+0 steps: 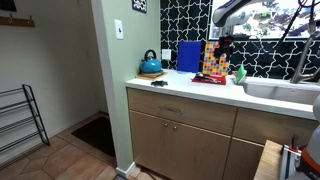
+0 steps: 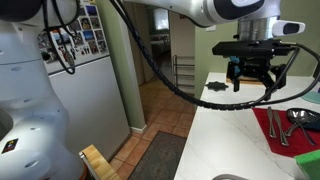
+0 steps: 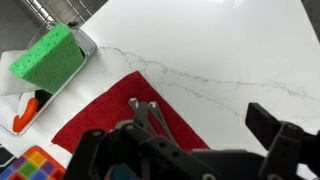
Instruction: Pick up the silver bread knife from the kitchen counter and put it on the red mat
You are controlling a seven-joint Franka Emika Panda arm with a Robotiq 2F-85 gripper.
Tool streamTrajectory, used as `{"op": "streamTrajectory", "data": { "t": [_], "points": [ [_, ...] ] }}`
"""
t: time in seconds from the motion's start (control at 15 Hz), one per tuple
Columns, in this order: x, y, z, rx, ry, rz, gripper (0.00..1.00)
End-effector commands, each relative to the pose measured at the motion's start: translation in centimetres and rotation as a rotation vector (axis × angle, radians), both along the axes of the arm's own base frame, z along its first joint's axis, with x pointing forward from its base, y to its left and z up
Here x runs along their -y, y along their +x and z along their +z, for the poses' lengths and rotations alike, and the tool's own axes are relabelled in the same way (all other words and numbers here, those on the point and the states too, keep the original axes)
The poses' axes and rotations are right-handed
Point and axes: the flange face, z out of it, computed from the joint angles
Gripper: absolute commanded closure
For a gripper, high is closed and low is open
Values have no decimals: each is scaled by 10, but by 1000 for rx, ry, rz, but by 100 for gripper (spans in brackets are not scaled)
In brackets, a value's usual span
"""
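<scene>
The red mat [image 3: 95,120] lies on the white kitchen counter [image 3: 230,50]; it also shows in both exterior views [image 1: 208,80] [image 2: 268,128]. Two silver utensils [image 3: 150,112] lie on the mat, their lower ends hidden by my gripper, and they also show in an exterior view [image 2: 287,122]. I cannot tell which one is the bread knife. My gripper [image 3: 180,138] hangs above the mat, open and empty, and is also seen in both exterior views [image 1: 222,45] [image 2: 250,76].
A green sponge [image 3: 48,55] sits in a tray beside the mat, with an orange-handled tool [image 3: 25,112] next to it. A multicoloured board [image 1: 215,58], a blue board [image 1: 188,57], a kettle [image 1: 150,63] and a sink [image 1: 285,90] are on the counter. A small dark object [image 2: 215,87] lies near the counter's edge.
</scene>
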Motion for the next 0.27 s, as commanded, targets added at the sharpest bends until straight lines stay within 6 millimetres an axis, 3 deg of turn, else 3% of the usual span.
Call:
{"op": "streamTrajectory", "data": {
  "t": [0.0,0.2],
  "points": [
    [-3,-2,1,0,3,21,0],
    [-8,-7,1,3,7,39,0]
  ]
}}
